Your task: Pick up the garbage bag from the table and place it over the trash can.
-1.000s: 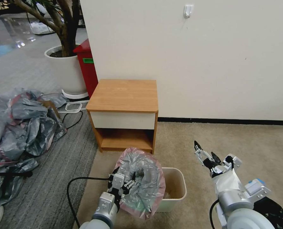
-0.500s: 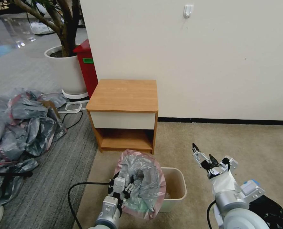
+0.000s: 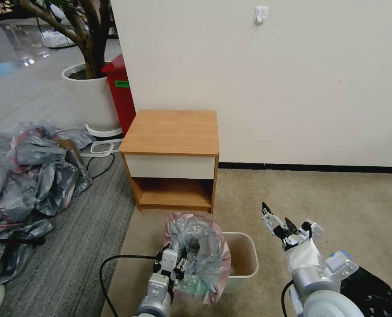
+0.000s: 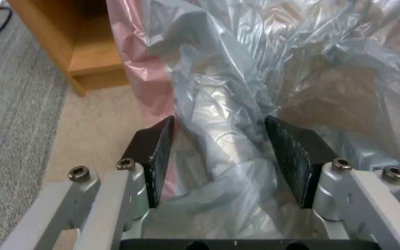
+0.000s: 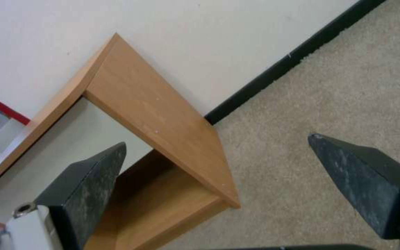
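Two end effectors on record. Left end effector [image 3: 177,266]: low, at the left side of the trash can [image 3: 242,259], its fingers [image 4: 151,152] spread apart with crinkled plastic of the garbage bag [image 3: 200,251] bunched between them; the left wrist view shows the film lying in the gap and against the inner faces, but the pads are not pressed together on it, so the state reads as closing. Right end effector [image 3: 279,222]: raised above the beige carpet [image 3: 328,198] to the right of the trash can, well apart from the bag, fingers [image 5: 371,180] parted wide and bare.

Item, garbage bag: translucent grey with a pinkish rim, standing puffed and upright over the left portion of the trash can, its mouth gathered into folds, its pink edge hanging down the can's near-left outside wall. The right portion of the can's rolled rim is uncovered.

Item, trash can: cream, rectangular, on the carpet just in front of the surface [image 3: 171,132].

Item, surface: small wooden nightstand, white drawer front, open lower shelf, set against the wall; nothing lies on its top.

Surroundings: heap of grey-pink bags [image 3: 28,176] on the grey striped carpet to the left; red bin [image 3: 120,88] and a white planter [image 3: 90,94] beyond the nightstand's left corner.
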Controlling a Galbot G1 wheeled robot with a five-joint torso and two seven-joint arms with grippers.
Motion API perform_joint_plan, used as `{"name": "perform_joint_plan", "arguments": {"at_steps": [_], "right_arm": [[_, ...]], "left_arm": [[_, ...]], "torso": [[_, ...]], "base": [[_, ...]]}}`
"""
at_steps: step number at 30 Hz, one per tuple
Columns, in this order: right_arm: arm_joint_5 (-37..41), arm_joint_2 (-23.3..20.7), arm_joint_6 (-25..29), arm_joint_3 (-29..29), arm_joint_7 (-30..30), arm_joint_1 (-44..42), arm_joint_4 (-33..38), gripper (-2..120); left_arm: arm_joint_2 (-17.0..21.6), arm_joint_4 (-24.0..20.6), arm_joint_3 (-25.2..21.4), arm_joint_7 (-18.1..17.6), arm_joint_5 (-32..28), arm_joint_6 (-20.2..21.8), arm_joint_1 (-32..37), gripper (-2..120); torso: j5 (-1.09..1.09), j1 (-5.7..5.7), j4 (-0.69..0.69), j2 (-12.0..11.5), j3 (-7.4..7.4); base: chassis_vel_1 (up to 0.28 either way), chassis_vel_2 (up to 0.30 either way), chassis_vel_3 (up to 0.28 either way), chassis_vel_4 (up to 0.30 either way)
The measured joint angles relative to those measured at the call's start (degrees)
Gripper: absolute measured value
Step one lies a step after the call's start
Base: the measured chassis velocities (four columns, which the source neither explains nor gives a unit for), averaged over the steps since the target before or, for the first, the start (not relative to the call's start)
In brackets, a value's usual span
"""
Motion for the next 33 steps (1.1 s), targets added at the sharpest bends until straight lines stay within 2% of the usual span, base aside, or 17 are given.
{"name": "perform_joint_plan", "arguments": {"at_steps": [5, 9, 11, 13, 14, 16, 19, 21, 22, 24, 27, 33], "right_arm": [[-0.4, 0.2, 0.0, -0.2, 0.0, 0.3, -0.2, 100], [-1.0, 0.2, 0.0, -0.3, 0.0, 0.4, 0.1, 100], [-1.3, 0.1, 0.0, -0.3, -0.1, 0.4, 0.1, 100], [-2.1, 0.0, 0.1, -0.3, -0.8, 0.4, 0.3, 100], [-2.9, -0.3, 0.1, -0.4, -2.1, 0.2, 0.7, 100], [-3.2, -0.5, -0.1, -0.6, -2.9, 0.1, 1.0, 100], [-4.5, -1.7, -1.6, -1.4, -7.6, -0.5, 1.7, 100], [-4.8, -1.9, -1.9, -1.6, -8.4, -0.6, 1.7, 100], [-6.4, -2.6, -3.0, -2.3, -12.0, -1.0, 1.7, 100], [-8.3, -3.7, -4.1, -3.7, -15.5, -1.6, 2.0, 100], [-9.9, -4.9, -5.6, -5.8, -17.9, -1.9, 2.5, 100], [-11.7, -5.6, -6.4, -9.1, -18.7, -1.9, 2.0, 100]], "left_arm": [[0.0, 0.7, 0.1, -0.8, -0.4, 0.1, -0.4, 49], [-0.1, 1.0, 0.1, -1.4, -0.7, -0.5, -0.7, 34], [-0.1, 1.1, 0.1, -1.6, -0.8, -1.0, -0.7, 30], [-0.2, 1.1, 0.1, -2.1, -0.8, -2.1, -0.8, 24], [-0.3, 1.1, 0.1, -2.2, -0.8, -3.8, -0.8, 15], [-0.3, 1.2, 0.1, -2.2, -0.8, -5.3, -0.8, 13], [-0.3, 1.5, 0.1, -2.2, -0.5, -10.1, -0.9, 10], [-0.2, 1.4, 0.0, -2.2, -0.5, -10.6, -0.9, 10], [-0.2, 1.2, -0.1, -2.0, -0.4, -11.7, -1.0, 10], [-0.2, 0.7, -0.6, -1.1, 0.1, -13.1, -1.0, 9], [-0.2, 0.1, -1.1, -0.1, 1.4, -15.2, -0.9, 9], [-0.2, -0.9, -1.7, 1.2, 2.5, -17.9, -0.6, 9]], "torso": [[0.00, 0.00, 0.00, 0.0, 0.00], [0.00, 0.00, 0.00, 0.0, 0.00], [0.00, 0.00, 0.00, 0.0, 0.00], [0.00, 0.00, 0.00, 0.0, 0.00], [-0.01, 0.00, 0.00, 0.0, 0.00], [-0.01, 0.00, 0.00, 0.0, 0.00], [-0.01, 0.00, 0.00, 0.0, 0.00], [0.00, 0.00, 0.00, 0.0, 0.00], [0.00, 0.00, 0.00, 0.0, 0.00], [0.00, 0.00, 0.00, 0.0, 0.00], [0.00, 0.00, 0.01, 0.0, 0.00], [0.00, 0.00, 0.00, 0.0, 0.00]], "base": [[0.000, 0.000, 0.000, 0.000], [0.000, 0.000, 0.000, 0.000], [0.000, 0.000, 0.000, 0.000], [0.000, 0.000, 0.000, 0.000], [0.000, 0.000, 0.000, 0.000], [0.000, 0.000, 0.000, 0.000], [0.000, 0.000, 0.000, 0.000], [0.000, 0.000, 0.000, 0.000], [0.000, 0.000, 0.000, 0.000], [0.000, 0.000, 0.000, 0.000], [0.000, 0.000, 0.000, 0.000], [0.000, 0.000, 0.000, 0.000]]}}
